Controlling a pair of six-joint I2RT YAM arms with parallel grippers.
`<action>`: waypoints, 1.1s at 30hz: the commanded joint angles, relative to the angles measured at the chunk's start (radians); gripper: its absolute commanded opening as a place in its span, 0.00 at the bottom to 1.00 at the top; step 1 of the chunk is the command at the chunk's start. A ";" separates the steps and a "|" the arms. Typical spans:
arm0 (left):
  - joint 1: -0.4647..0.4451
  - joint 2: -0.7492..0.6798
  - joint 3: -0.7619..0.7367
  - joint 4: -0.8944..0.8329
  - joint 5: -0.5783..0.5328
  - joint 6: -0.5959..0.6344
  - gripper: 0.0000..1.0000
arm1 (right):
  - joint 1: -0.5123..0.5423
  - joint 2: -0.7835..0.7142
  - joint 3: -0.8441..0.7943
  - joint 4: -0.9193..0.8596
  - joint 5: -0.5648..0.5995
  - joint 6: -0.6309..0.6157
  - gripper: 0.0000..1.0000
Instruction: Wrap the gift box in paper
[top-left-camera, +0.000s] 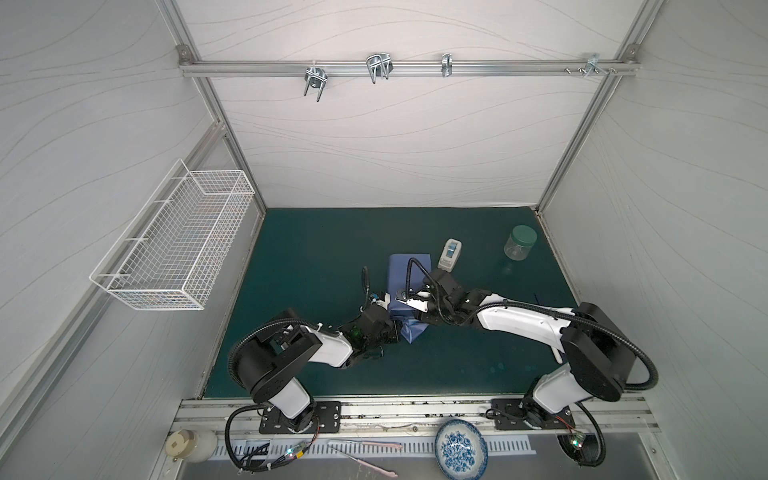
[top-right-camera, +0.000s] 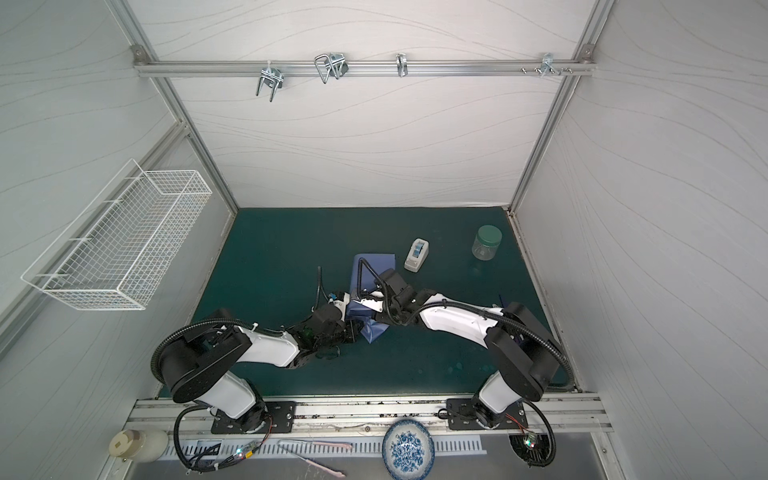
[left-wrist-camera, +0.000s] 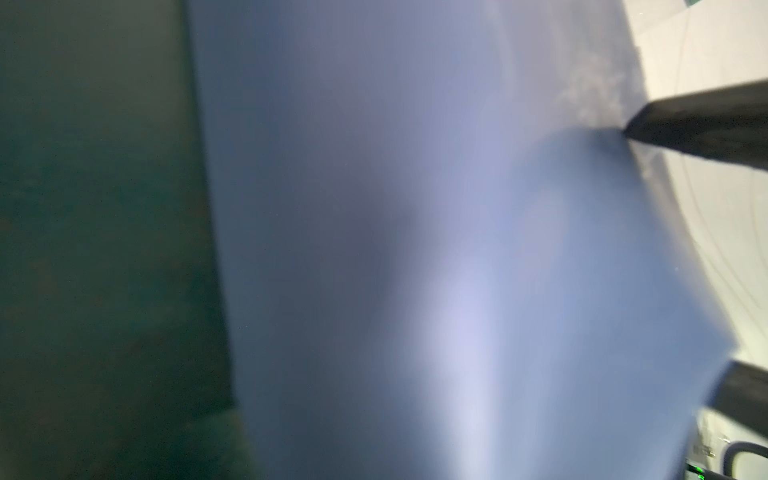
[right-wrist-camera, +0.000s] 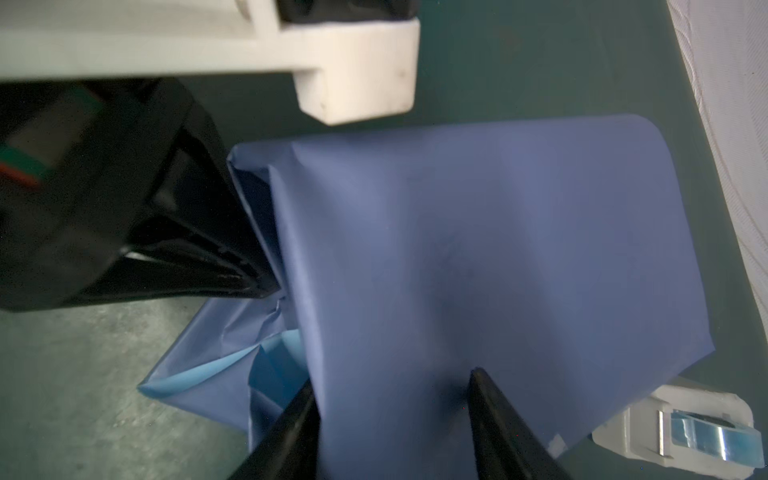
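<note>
The left fingers are pressed together on a crumpled fold of the paper at one end of the gift box. The box shows only as a dark navy sliver inside that fold. The right fingers stand spread. One tip rests on the paper stretched over the box's top, and the other sits just off the papered edge (whether they squeeze anything between them I cannot tell).

The sheet's duller indigo face is turned outward over the top. Beneath the left fingertips a loose flap lies on the worktop and turns up its light sky-blue face. The left wrist view is filled with blurred paper.

In both top views the papered box lies near the middle of the green worktop, with both arms reaching in at its near end. A white tape dispenser stands just beside its far right corner. A clear jar with a green lid stands well apart, toward the right wall.
</note>
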 joint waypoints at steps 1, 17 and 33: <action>-0.002 -0.036 -0.011 0.006 -0.096 0.002 0.11 | 0.000 0.022 -0.027 -0.047 -0.006 0.011 0.55; -0.005 0.042 -0.004 0.062 -0.104 0.015 0.12 | 0.000 0.022 -0.026 -0.053 -0.003 0.013 0.54; -0.079 0.081 -0.022 0.107 -0.135 0.006 0.13 | -0.001 0.035 -0.021 -0.053 -0.003 0.016 0.54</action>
